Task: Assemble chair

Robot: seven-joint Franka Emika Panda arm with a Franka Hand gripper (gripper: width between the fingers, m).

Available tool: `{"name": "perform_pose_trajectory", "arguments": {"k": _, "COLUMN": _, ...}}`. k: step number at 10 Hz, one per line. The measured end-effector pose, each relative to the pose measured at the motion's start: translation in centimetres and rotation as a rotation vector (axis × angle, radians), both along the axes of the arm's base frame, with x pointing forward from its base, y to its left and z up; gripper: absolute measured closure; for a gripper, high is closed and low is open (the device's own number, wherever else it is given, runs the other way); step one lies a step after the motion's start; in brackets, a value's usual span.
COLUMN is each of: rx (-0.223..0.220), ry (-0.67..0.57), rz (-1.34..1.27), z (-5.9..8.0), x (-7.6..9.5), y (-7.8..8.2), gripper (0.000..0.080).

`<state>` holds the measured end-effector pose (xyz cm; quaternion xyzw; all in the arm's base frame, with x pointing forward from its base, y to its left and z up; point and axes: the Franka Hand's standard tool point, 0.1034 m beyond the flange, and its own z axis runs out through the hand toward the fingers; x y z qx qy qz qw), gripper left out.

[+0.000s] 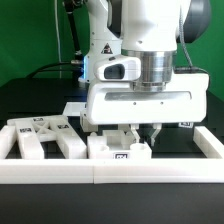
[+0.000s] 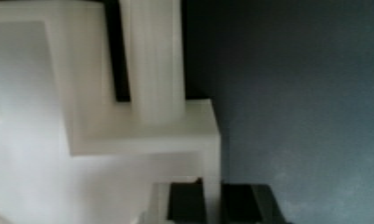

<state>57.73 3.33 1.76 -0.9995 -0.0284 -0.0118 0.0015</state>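
Observation:
My gripper (image 1: 142, 130) is low over the table, astride the right edge of a white chair part (image 1: 118, 148) that bears a square tag and lies against the front rail. In the wrist view this part (image 2: 148, 130) shows as a white block with a post (image 2: 152, 55) rising from it and a broad slab (image 2: 42, 90) beside it. My two black fingertips (image 2: 187, 200) stand close together with a narrow gap, and a pale strip of the part's edge lies between them. More white tagged chair parts (image 1: 40, 140) lie at the exterior view's left.
Long plain white border rails run along the front (image 1: 110, 172) and the exterior view's right (image 1: 208, 140). The table top is black (image 2: 308, 100). The arm's white hand (image 1: 145, 103) hides the table's middle.

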Motion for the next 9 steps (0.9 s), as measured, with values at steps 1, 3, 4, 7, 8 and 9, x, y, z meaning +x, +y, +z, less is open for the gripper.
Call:
{"name": "perform_pose_trajectory", "arguments": {"k": 1, "rx": 0.0, "ry": 0.0, "rz": 0.0, "z": 0.0, "x": 0.0, "y": 0.0, "gripper": 0.0767}}
{"name": "perform_pose_trajectory", "arguments": {"k": 3, "rx": 0.001, "ry": 0.002, "rz": 0.0, "z": 0.0, "x": 0.0, "y": 0.4, "gripper": 0.0767}}
{"name": "perform_pose_trajectory", "arguments": {"k": 4, "rx": 0.004, "ry": 0.002, "rz": 0.011, "z": 0.1, "x": 0.0, "y": 1.3, "gripper": 0.0767}}
{"name": "perform_pose_trajectory", "arguments": {"k": 7, "rx": 0.011, "ry": -0.008, "rz": 0.039, "z": 0.4, "x": 0.7, "y": 4.5, "gripper": 0.0767}}
{"name": "perform_pose_trajectory", "arguments": {"k": 8, "rx": 0.012, "ry": -0.01, "rz": 0.045, "z": 0.4, "x": 1.0, "y": 5.3, "gripper": 0.0767}}
{"name": "perform_pose_trajectory", "arguments": {"k": 9, "rx": 0.015, "ry": -0.011, "rz": 0.047, "z": 0.4, "x": 1.4, "y": 6.3, "gripper": 0.0767}}
